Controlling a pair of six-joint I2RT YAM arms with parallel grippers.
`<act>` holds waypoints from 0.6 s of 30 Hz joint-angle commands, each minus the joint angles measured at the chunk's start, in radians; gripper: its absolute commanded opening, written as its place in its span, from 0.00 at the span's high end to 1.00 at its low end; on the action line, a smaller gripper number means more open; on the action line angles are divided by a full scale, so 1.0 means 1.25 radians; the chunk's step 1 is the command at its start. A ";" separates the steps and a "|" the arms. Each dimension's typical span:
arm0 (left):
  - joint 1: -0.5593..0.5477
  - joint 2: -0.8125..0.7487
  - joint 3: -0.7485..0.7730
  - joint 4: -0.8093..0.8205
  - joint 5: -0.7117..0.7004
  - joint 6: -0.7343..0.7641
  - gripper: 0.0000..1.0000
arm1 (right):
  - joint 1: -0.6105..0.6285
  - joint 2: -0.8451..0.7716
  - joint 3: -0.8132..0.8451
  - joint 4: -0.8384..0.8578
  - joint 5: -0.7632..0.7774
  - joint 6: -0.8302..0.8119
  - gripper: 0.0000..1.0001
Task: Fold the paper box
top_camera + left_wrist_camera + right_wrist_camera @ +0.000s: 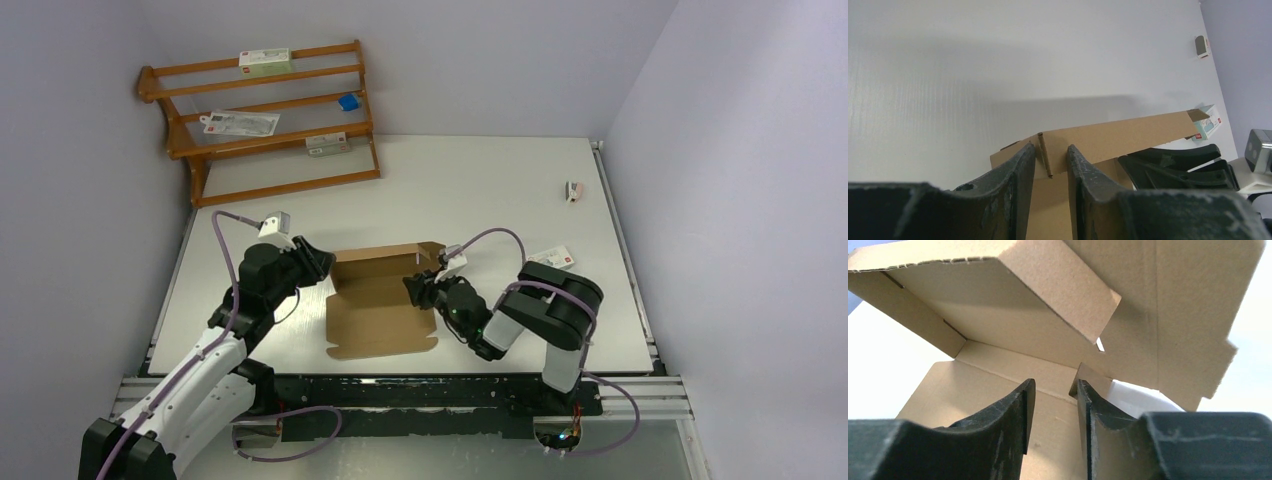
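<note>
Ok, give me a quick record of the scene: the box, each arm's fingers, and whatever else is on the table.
paper box: brown cardboard, mid-table, partly folded, rear panel raised, near part lying flat
left gripper: at the box's left edge, fingers either side of a cardboard wall, grip unclear
right gripper: at the box's right edge, fingers apart over the base
wooden rack: back-left corner
white carton: on the table, right of the box
</note>
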 commanded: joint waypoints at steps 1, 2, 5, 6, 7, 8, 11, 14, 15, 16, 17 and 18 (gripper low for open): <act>0.004 -0.012 0.001 -0.024 -0.012 0.013 0.65 | 0.006 -0.094 -0.030 -0.070 0.009 -0.027 0.57; 0.004 -0.012 0.003 -0.024 -0.013 0.015 0.64 | 0.005 -0.125 -0.036 -0.101 0.008 -0.031 0.55; 0.004 -0.013 0.007 -0.024 -0.018 0.018 0.64 | 0.005 -0.212 -0.038 -0.242 0.035 -0.026 0.50; 0.004 -0.014 0.009 -0.043 -0.019 0.020 0.64 | 0.005 -0.248 -0.036 -0.295 0.039 -0.024 0.48; 0.004 -0.014 0.011 -0.047 -0.020 0.021 0.64 | 0.005 -0.275 -0.034 -0.345 0.040 -0.024 0.47; 0.004 -0.016 0.013 -0.051 -0.020 0.022 0.64 | 0.005 -0.302 -0.033 -0.388 0.039 -0.023 0.46; 0.004 -0.020 0.018 -0.062 -0.019 0.025 0.64 | 0.003 -0.395 -0.024 -0.536 0.049 -0.028 0.45; 0.004 -0.024 0.019 -0.061 -0.020 0.026 0.64 | -0.013 -0.499 0.009 -0.686 0.055 -0.063 0.43; 0.004 -0.023 0.019 -0.060 -0.020 0.025 0.64 | -0.023 -0.535 0.023 -0.722 0.047 -0.084 0.42; 0.004 -0.021 0.020 -0.059 -0.020 0.024 0.64 | -0.033 -0.567 0.038 -0.764 0.042 -0.105 0.41; 0.004 -0.018 0.021 -0.058 -0.019 0.024 0.64 | -0.048 -0.595 0.054 -0.804 0.038 -0.125 0.41; 0.004 -0.015 0.022 -0.056 -0.019 0.024 0.64 | -0.064 -0.621 0.068 -0.834 0.030 -0.146 0.40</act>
